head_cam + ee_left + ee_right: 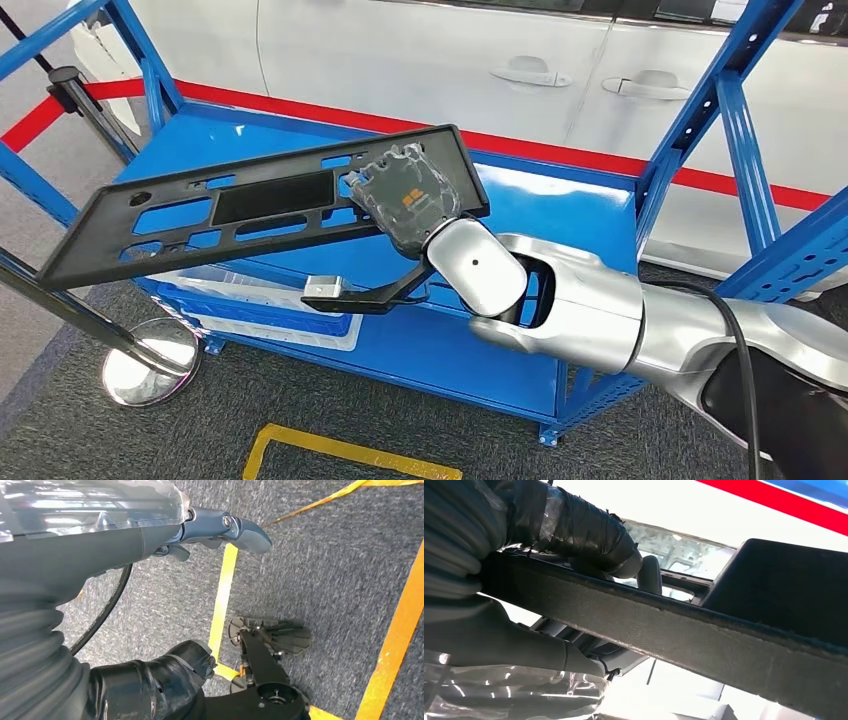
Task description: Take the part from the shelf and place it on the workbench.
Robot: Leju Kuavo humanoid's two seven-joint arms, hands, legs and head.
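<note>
A long flat black plastic part (240, 212) with several cut-out slots hangs in the air over the blue shelf (560, 210), tilted down to the left. My right hand (408, 203) grips its right end, with the palm cover lying on top. In the right wrist view the part's edge (684, 630) runs across the picture with the thumb (584, 535) wrapped over it and fingers (549, 650) beneath. My left hand (165, 530) hangs over grey carpet and holds nothing, its fingers only partly seen.
A white car (450, 60) stands behind the shelf, beyond a red barrier belt (560, 150). Blue uprights (720, 110) frame the shelf on the right and left. A chrome stanchion base (150, 365) stands at front left. Yellow floor tape (340, 450) marks the carpet.
</note>
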